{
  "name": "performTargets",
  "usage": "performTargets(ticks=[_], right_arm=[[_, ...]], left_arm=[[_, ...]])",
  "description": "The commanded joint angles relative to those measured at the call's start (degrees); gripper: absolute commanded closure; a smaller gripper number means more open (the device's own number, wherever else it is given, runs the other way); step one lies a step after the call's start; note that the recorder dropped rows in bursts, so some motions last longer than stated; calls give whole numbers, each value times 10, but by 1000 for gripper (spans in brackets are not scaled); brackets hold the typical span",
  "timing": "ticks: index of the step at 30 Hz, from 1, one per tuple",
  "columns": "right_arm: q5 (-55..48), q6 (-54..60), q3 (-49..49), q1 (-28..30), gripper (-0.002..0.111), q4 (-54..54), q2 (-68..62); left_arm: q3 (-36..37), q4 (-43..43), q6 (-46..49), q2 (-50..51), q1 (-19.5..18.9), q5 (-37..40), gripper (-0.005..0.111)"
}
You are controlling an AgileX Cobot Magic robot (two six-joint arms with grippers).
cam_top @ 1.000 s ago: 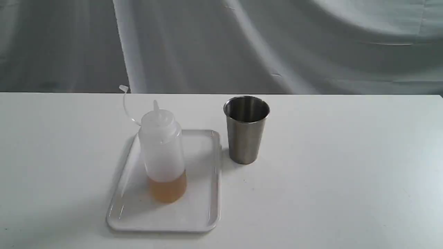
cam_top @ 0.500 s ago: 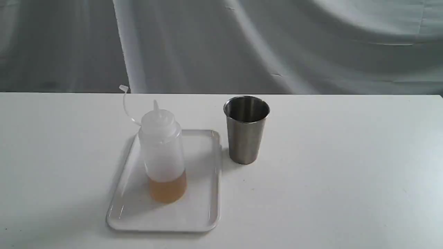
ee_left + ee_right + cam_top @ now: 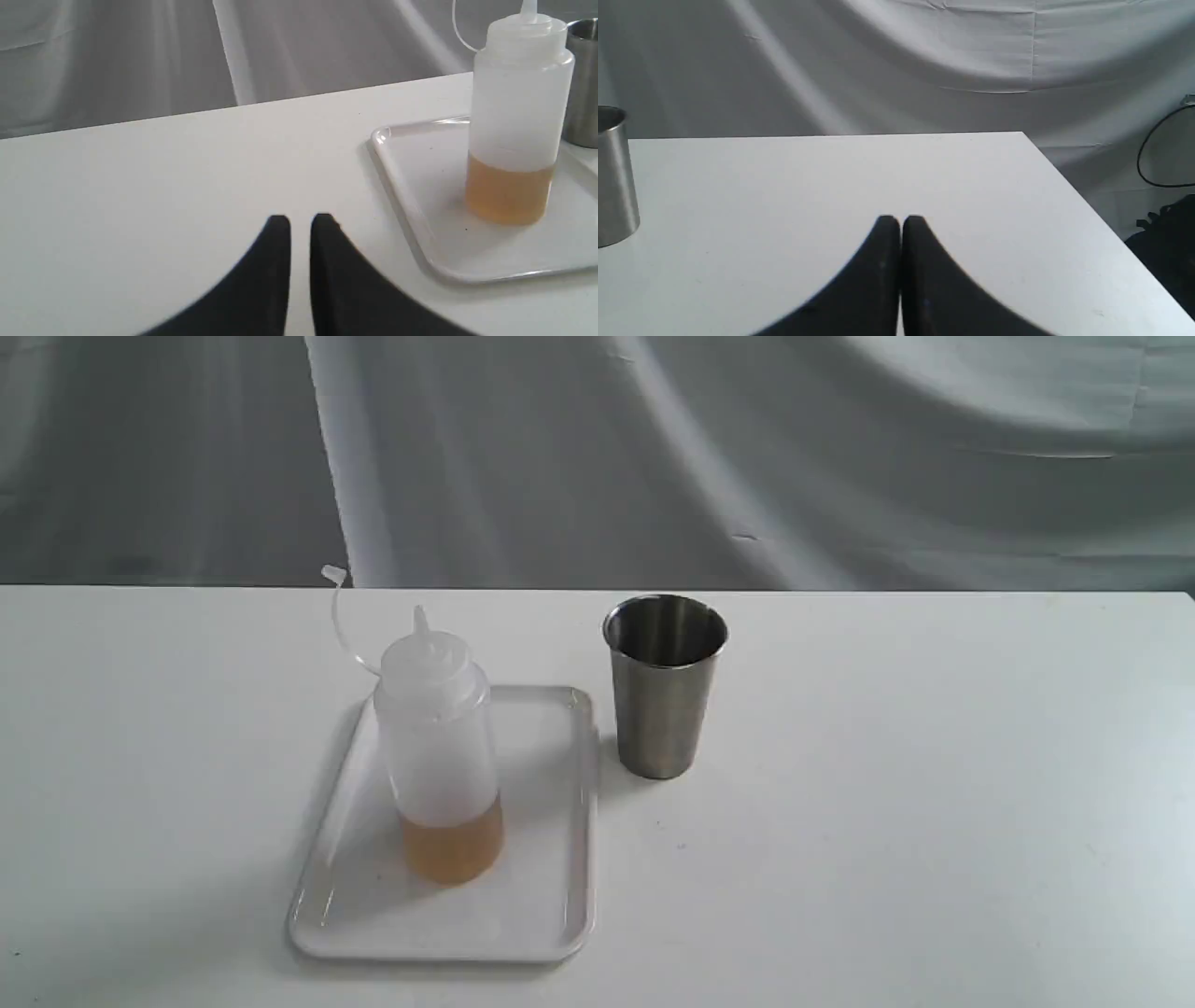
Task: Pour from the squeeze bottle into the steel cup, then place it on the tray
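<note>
No change is noted over the last second: the bottle [image 3: 439,747] stands upright on the tray [image 3: 551,915], the cup [image 3: 664,686] just beside the tray, both pincers, left [image 3: 301,223] nearly together, right [image 3: 901,221] together, empty, suggesting the task is complete.

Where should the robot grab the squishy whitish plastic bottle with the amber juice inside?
Probably around the middle of the whitish squeeze bottle, on its straight round body, above the amber liquid. It stands upright on the flat white tray, so a sideways approach suits. The side facing away from the steel cup looks freest, and the left gripper is nearest.
</note>
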State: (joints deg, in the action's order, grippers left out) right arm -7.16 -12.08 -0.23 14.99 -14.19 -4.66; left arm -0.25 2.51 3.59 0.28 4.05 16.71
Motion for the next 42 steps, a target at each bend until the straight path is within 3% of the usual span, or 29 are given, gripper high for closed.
performTargets(ticks=[1, 42], right_arm=[[1, -1, 2, 5, 108, 1, 3], [1, -4, 2, 5, 108, 24, 3]], left_arm=[[3, 0, -1, -3, 2, -4, 98], [3, 0, -1, -3, 2, -4, 98]])
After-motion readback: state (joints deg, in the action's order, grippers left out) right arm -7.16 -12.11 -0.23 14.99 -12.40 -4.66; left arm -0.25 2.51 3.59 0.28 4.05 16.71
